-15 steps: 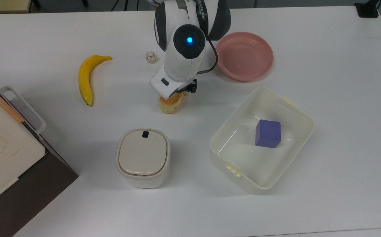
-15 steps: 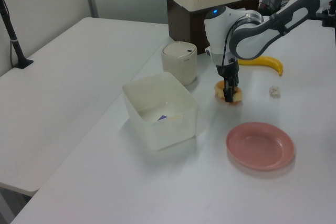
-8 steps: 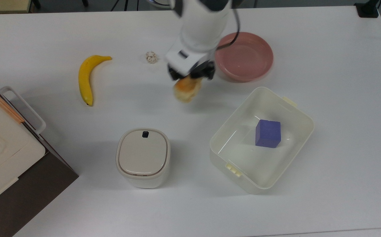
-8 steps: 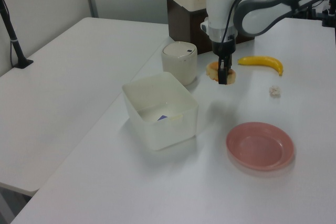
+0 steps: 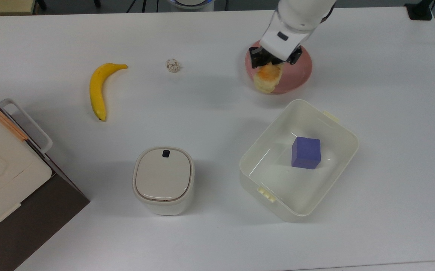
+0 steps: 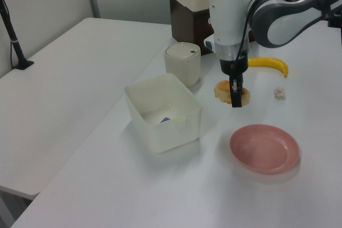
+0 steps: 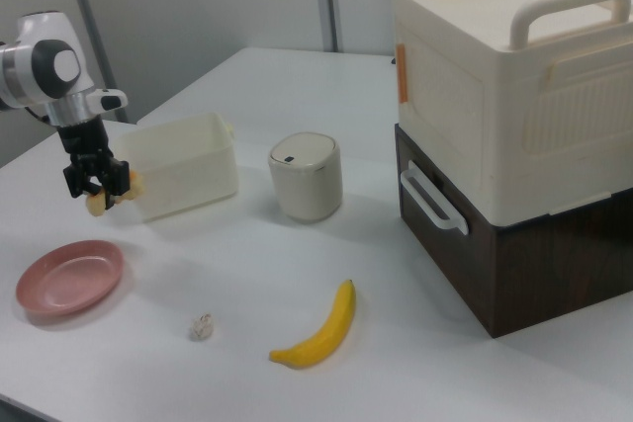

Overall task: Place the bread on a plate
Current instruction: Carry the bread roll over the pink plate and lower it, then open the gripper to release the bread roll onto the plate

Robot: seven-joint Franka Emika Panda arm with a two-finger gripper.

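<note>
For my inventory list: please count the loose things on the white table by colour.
Yellow: 1, banana
Golden-orange: 1, bread, held in the tool
Pink: 1, plate
Cream: 2, tub, lidded bin
Purple: 1, cube
Whitish: 1, small crumpled scrap
Total: 7

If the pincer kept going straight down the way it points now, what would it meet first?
Probably the plate: the pincer, shut on the bread, hangs above its rim. Depth is unclear, so bare table is possible.

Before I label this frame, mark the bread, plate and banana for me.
bread [image 5: 267, 77], top view, toasted top.
plate [image 6: 264, 148], left view, pink inner floor.
banana [image 7: 320, 328], right view, mid-body.
</note>
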